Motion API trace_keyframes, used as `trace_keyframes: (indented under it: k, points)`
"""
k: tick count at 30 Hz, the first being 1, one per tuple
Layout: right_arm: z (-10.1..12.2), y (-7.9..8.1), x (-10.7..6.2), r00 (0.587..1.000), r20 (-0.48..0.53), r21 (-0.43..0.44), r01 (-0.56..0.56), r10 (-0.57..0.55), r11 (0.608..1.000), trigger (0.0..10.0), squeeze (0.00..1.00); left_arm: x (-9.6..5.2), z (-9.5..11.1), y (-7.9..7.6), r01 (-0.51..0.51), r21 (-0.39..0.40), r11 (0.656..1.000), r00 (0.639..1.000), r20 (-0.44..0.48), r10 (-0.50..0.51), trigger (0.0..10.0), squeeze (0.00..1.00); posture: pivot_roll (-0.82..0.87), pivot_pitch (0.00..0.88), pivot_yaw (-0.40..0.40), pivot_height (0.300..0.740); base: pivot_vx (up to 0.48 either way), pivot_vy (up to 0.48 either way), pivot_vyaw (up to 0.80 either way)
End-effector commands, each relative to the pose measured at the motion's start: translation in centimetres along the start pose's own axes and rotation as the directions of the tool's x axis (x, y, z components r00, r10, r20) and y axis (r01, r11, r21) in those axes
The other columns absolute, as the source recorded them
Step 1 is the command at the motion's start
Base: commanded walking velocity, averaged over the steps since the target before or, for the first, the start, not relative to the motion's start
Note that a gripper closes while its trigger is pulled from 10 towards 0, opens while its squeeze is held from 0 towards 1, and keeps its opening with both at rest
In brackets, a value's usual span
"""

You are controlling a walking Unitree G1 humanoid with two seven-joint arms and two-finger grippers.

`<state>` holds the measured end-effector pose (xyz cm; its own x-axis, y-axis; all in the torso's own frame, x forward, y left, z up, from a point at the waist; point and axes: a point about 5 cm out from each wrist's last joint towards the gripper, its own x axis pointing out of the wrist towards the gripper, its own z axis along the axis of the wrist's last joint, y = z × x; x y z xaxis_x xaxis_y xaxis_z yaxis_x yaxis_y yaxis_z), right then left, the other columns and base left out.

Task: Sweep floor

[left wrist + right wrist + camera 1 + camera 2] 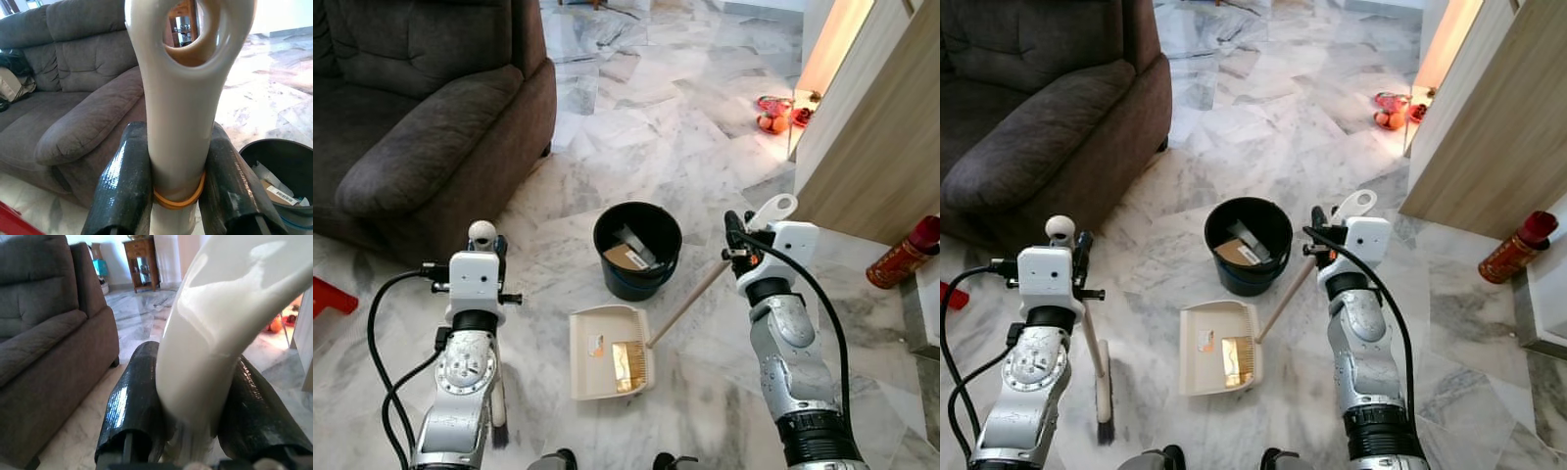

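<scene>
Pinching the cream top of the dustpan handle (pixel 215 347) between both black fingers (pixel 129 401), right gripper (pixel 736 235), raised just right of the black bucket (pixel 637 250). Runs aslant from that grip down and toward the robot's left, long axis diagonal, wooden shaft ending at the cream dustpan (pixel 602 351). Lies flat on the marble floor (pixel 705 117) just in front of the bucket, open mouth turned toward the robot's left, a tan scrap inside near the shaft's foot.

Clamped on the broom handle (pixel 178 98), left gripper (pixel 497 257), both fingers (pixel 120 181) tight against it above an orange ring. Stands close to upright, long axis vertical, rounded hanging loop at the top, dark bristles (pixel 1104 411) down on the floor beside the left arm.

Clearest from the right eye: the whole broom shaft down to the bristles. From the left wrist: cardboard and paper in the bucket, plus the grey sofa (pixel 63 98) behind. From the right wrist: a wooden side table (pixel 142 257) far behind. From the head: red can (pixel 904 255) on the far right, red and orange items (pixel 775 113) by the wooden cabinet (pixel 876 127).
</scene>
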<state>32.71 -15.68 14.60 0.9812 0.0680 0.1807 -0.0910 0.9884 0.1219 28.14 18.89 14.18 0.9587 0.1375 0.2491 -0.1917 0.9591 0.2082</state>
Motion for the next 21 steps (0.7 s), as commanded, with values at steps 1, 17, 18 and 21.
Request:
trace_keyframes:
  k: [1, 17, 18, 21]
  points:
    - [2.1, 0.1, 0.2, 0.996, 0.091, 0.008, -0.012, 0.012, 1.000, 10.0, 0.00, -0.1, 0.1, 0.1, -0.008, 0.015, 1.000, 1.000, 0.008, 0.008, 10.0, 0.00, 0.07, 0.170, -0.023, 0.740, 0.000, 0.000, 0.00]
    - [6.4, 0.5, -2.4, 0.989, 0.141, -0.076, -0.028, 0.039, 0.997, 10.0, 0.00, 0.5, 0.1, -0.3, -0.001, 0.006, 1.000, 1.000, 0.006, 0.001, 10.0, 0.00, 0.05, 0.186, -0.017, 0.740, 0.000, 0.000, 0.00]
    - [6.7, 0.5, -2.5, 0.989, 0.143, -0.077, -0.028, 0.039, 0.997, 10.0, 0.00, 0.5, 0.1, -0.4, 0.000, 0.005, 1.000, 1.000, 0.006, 0.000, 10.0, 0.00, 0.05, 0.186, -0.017, 0.740, 0.000, 0.000, 0.00]
    - [8.9, 0.9, -2.5, 0.982, 0.185, -0.080, -0.021, 0.036, 0.997, 10.0, 0.00, 0.6, 0.2, -0.4, 0.003, 0.002, 1.000, 1.000, 0.009, -0.003, 10.0, 0.00, 0.05, 0.186, -0.015, 0.740, 0.000, 0.000, 0.00]
